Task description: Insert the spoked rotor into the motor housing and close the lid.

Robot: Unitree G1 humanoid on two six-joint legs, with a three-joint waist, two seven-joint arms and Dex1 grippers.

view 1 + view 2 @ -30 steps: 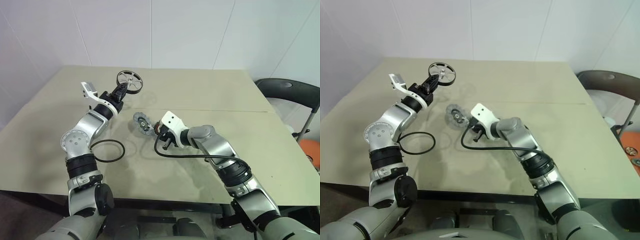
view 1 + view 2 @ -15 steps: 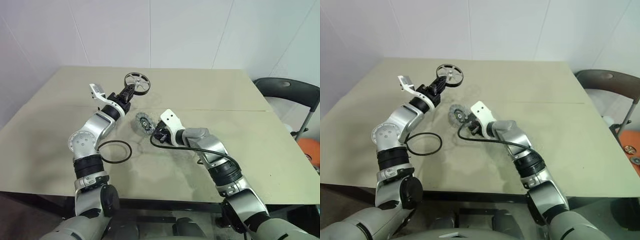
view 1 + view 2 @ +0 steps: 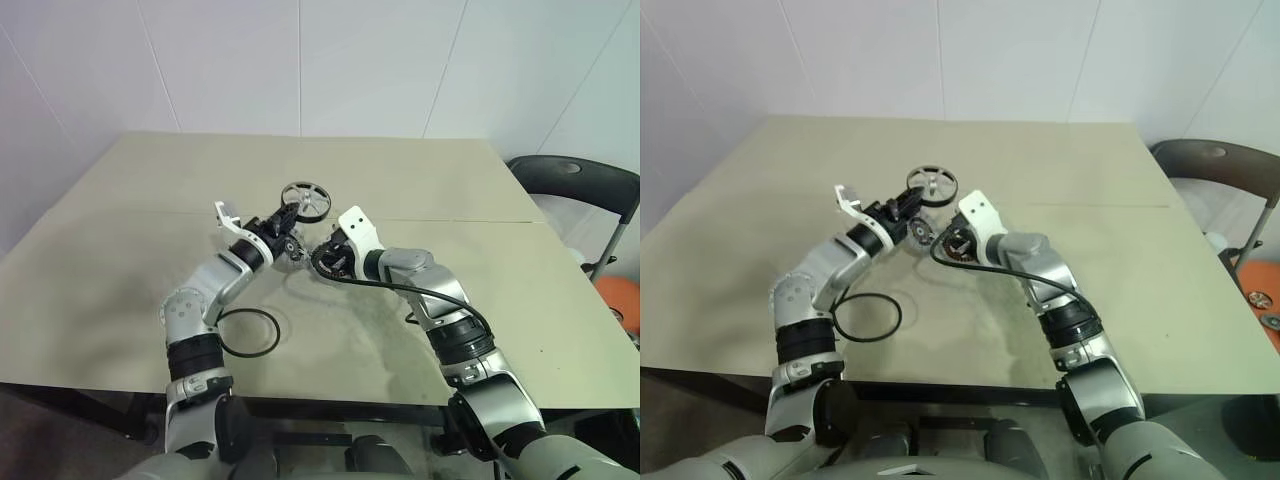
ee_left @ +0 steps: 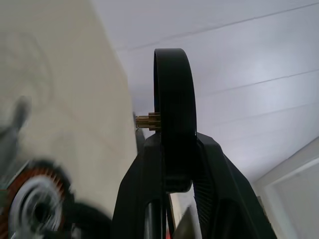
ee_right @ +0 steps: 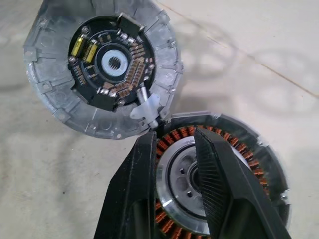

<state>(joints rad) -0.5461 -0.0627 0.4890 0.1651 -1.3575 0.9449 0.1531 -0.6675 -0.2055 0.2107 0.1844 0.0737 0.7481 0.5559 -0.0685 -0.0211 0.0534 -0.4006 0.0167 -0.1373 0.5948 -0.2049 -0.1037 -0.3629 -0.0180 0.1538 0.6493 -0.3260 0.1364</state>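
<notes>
The spoked rotor [image 3: 305, 199], a black ring with thin spokes and a brass pinion, is up in the air just behind the motor housing. My left gripper [image 3: 289, 213] is shut on its rim, which the left wrist view catches edge-on [image 4: 173, 99]. The motor housing [image 5: 239, 164] lies on the table with its copper windings showing. Its silver lid [image 5: 60, 94] is swung open beside it, circuit board up. My right gripper [image 5: 172, 133] lies low over the housing. Its fingers [image 5: 139, 189] are apart, the tips near the hinge, with nothing pinched between them.
A black cable hangs in a loop off my left arm. A black cable [image 3: 400, 290] loops off my right wrist. A dark chair [image 3: 580, 185] stands past the table's right edge, with an orange object [image 3: 625, 300] below it.
My left gripper has carried the rotor right and down, close to the housing. The right gripper's fingers have parted and moved forward over the housing.
</notes>
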